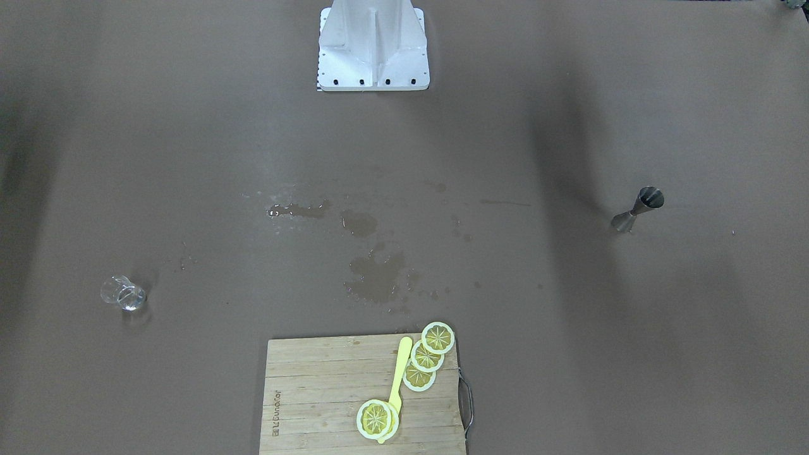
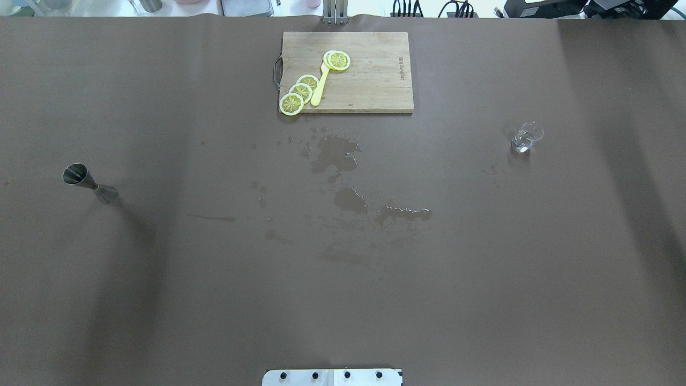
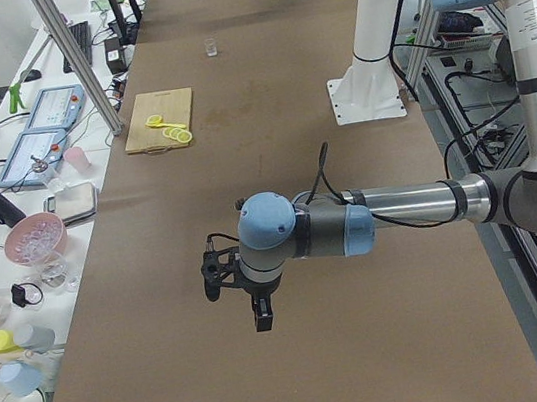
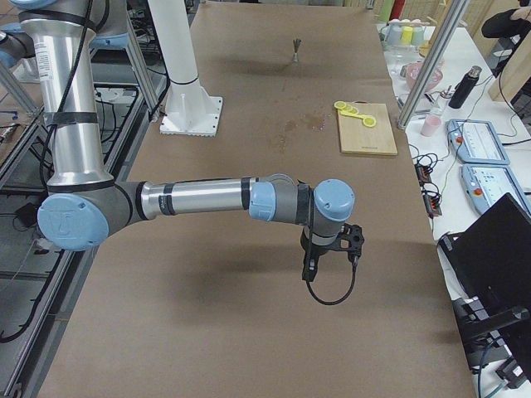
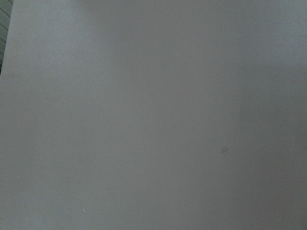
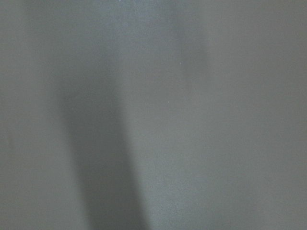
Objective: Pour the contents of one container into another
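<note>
A steel jigger (image 2: 88, 182) stands upright on the brown table on my left side, also visible as the jigger (image 1: 638, 210) and far off as the jigger (image 4: 295, 51). A small clear glass (image 2: 526, 138) stands on my right side, seen again as the glass (image 1: 123, 294) and the glass (image 3: 211, 47). My left gripper (image 3: 262, 315) hangs over bare table at the near left end, far from the jigger. My right gripper (image 4: 309, 269) hangs over bare table at the right end. Only the side views show them, so I cannot tell whether they are open or shut. Both wrist views show only table.
A wooden cutting board (image 2: 375, 80) with lemon slices (image 2: 300, 92) and a yellow utensil (image 2: 320, 88) lies at the far middle edge. Wet spill patches (image 2: 337, 155) spread across the table's centre. The white robot base (image 1: 373, 44) stands at my side.
</note>
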`<state>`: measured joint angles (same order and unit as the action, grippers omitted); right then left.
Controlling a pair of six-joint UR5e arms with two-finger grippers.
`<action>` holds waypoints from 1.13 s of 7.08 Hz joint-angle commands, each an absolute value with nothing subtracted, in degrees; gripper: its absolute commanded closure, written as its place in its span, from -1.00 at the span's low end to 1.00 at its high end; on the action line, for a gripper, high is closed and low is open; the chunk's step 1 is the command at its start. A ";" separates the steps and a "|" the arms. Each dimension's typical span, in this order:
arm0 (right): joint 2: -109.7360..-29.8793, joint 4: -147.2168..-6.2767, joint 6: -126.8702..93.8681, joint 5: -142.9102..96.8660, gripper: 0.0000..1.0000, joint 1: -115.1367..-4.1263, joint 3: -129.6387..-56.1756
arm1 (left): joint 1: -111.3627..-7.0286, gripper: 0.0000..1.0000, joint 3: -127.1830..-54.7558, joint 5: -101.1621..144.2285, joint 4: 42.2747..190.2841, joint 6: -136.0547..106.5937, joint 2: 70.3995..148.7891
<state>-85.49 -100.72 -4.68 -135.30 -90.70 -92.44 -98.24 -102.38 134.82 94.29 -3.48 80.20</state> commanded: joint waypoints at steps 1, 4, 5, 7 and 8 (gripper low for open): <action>-85.52 -100.72 -4.75 -135.35 -0.99 -90.70 -92.37 | -99.49 -0.98 -103.79 136.39 94.39 -3.43 76.93; -85.60 -100.72 -4.75 -135.70 -0.99 -90.70 -92.46 | -106.29 -0.98 -112.47 140.88 94.39 -3.60 75.58; -85.78 -100.72 -4.75 -135.88 -1.00 -90.70 -92.46 | -109.22 -0.98 -111.98 140.45 94.48 -3.43 75.59; -85.87 -100.72 -4.75 -135.88 -0.99 -90.70 -92.46 | -109.16 -0.98 -108.03 139.49 93.96 -3.60 82.33; -85.87 -100.72 -4.75 -135.88 -0.99 -90.70 -92.46 | -109.16 -0.98 -107.93 139.48 93.78 -3.60 82.79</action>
